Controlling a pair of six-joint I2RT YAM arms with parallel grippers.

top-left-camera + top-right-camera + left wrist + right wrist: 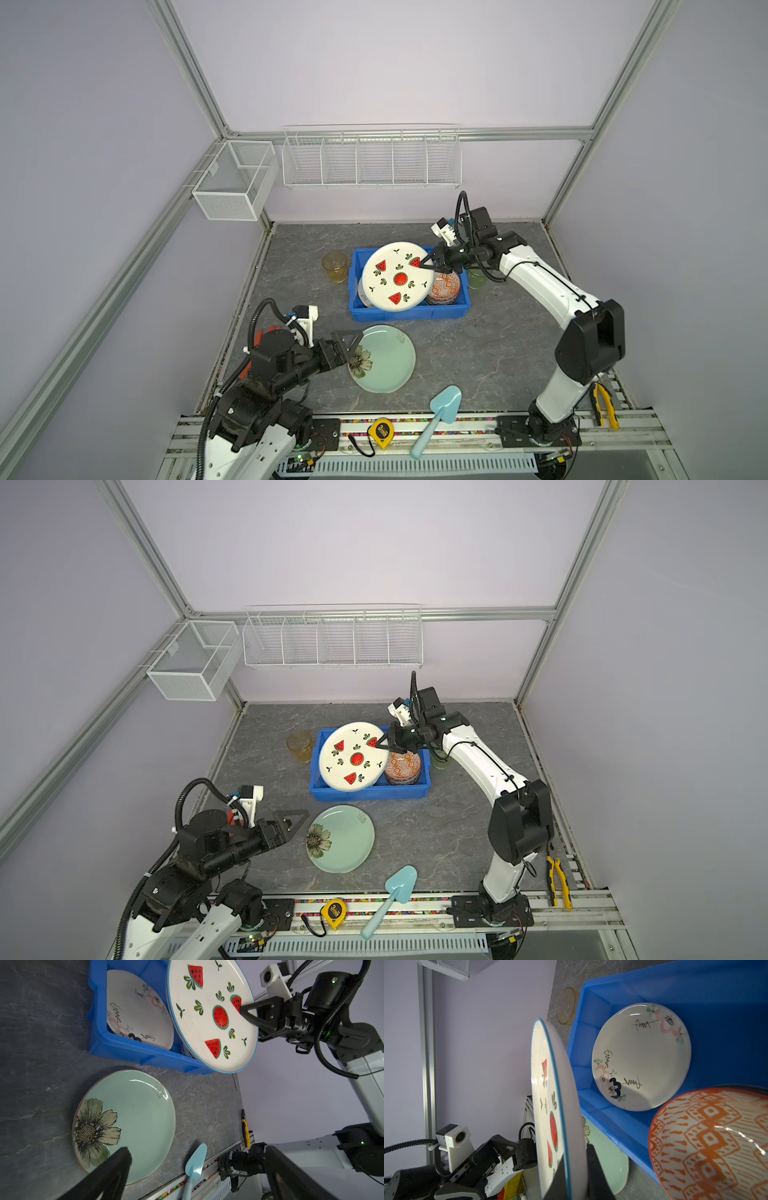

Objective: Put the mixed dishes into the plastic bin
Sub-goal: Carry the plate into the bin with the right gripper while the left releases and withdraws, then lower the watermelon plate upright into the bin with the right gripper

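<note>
My right tool (422, 266) is clamping the watermelon plate (395, 276) by its right rim, holding it tilted over the blue bin (409, 312) at mid-frame, directly beneath. My left tool (353, 347) is gaping wide and empty, hovering beside the mint flower plate (386, 361) on the bench, lower centre. This is the nearer arm for it.

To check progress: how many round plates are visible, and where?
3. The watermelon plate is held tilted over the blue bin by the right gripper; the doodle plate lies inside the bin; the mint plate sits on the table. Others may be hidden.
</note>
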